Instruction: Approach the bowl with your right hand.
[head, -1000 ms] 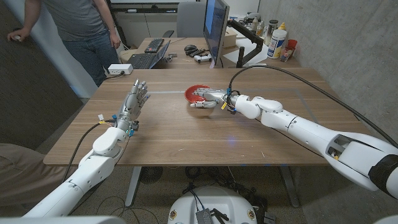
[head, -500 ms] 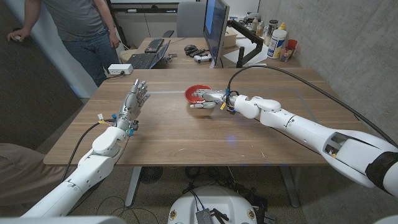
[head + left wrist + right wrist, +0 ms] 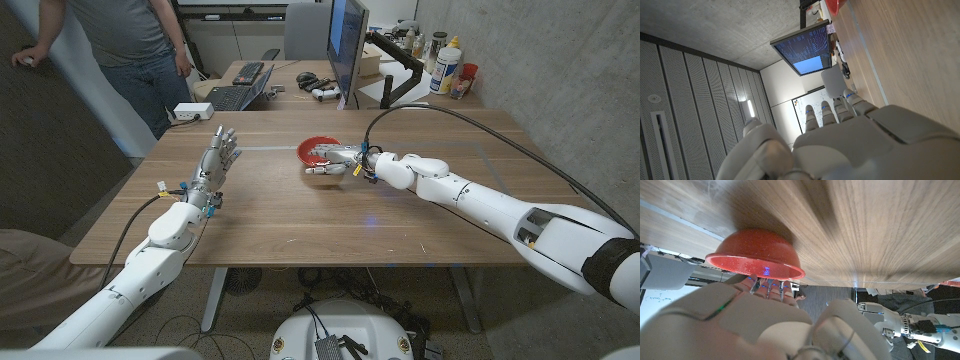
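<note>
The red bowl (image 3: 319, 147) stands on the wooden table (image 3: 300, 215) at its far middle. My right hand (image 3: 329, 159) reaches in from the right and sits at the bowl's near side, fingers stretched out and holding nothing. In the right wrist view the fingertips (image 3: 768, 286) lie just short of the bowl (image 3: 756, 254) rim; I cannot tell whether they touch it. My left hand (image 3: 216, 161) stands upright over the table's left part, fingers apart and empty, well away from the bowl. The left wrist view shows that hand's palm side and the bowl (image 3: 835, 5) far off.
A person (image 3: 140, 40) stands behind the table's far left corner. A second desk behind carries a monitor (image 3: 347, 45), a keyboard (image 3: 229, 97) and bottles (image 3: 447, 65). A concrete wall runs along the right.
My right forearm has shifted slightly, with the hand staying at the bowl's near side. The left hand and the bowl have not moved.
</note>
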Robot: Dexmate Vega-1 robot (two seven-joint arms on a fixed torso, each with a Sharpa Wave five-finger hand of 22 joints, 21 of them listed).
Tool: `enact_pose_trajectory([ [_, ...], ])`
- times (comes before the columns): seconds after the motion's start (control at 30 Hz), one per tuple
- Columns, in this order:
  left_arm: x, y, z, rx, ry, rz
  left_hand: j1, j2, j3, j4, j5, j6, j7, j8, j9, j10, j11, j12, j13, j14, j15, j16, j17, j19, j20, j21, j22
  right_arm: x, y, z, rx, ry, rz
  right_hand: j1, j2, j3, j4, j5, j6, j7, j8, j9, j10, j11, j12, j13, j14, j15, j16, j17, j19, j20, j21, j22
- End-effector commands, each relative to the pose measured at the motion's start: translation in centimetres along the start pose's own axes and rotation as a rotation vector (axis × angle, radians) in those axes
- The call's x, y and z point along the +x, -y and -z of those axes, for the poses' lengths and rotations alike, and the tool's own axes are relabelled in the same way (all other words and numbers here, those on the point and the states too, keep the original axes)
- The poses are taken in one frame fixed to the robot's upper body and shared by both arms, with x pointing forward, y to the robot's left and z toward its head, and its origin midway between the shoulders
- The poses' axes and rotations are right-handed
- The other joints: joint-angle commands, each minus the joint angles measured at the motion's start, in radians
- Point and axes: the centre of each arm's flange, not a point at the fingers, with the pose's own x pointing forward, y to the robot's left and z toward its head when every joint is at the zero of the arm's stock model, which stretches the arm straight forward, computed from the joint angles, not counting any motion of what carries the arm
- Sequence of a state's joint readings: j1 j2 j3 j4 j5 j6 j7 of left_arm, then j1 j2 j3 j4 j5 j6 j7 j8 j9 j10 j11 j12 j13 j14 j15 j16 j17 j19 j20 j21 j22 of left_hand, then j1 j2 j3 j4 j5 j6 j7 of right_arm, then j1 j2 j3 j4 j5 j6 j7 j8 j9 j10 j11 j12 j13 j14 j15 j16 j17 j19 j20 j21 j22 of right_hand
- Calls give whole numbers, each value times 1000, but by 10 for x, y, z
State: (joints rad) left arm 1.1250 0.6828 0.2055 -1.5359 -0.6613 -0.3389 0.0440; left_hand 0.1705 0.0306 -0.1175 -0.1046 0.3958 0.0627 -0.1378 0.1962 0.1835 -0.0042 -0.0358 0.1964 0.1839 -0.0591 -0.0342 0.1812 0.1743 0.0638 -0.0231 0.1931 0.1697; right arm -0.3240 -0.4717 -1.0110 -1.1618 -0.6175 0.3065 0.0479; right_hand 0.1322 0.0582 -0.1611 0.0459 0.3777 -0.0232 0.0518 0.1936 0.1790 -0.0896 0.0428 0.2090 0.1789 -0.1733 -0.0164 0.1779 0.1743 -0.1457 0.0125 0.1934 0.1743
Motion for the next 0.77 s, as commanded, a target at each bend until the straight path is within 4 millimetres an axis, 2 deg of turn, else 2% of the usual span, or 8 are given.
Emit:
enact_pose_trajectory([
  [0.03,0,-1,3,-3,-6,-8,9,1,-9,1,4,2,4,-1,3,2,3,4,1,-5,-29,4,5,2,4,-1,5,8,0,1,-9,5,-9,-3,6,-8,-1,9,-7,1,-3,5,-7,1,-1,6,-67,-4,3,4,-5,-4,1,5],
  [0.77,-6,-2,4,-8,1,-33,10,2,-11,1,4,2,5,-1,3,1,5,3,1,-5,-28,5,5,3,3,0,5,12,2,0,-30,26,-22,-5,10,-9,0,10,-8,1,-3,6,-10,1,-1,6,-67,-2,3,4,-5,1,1,5],
])
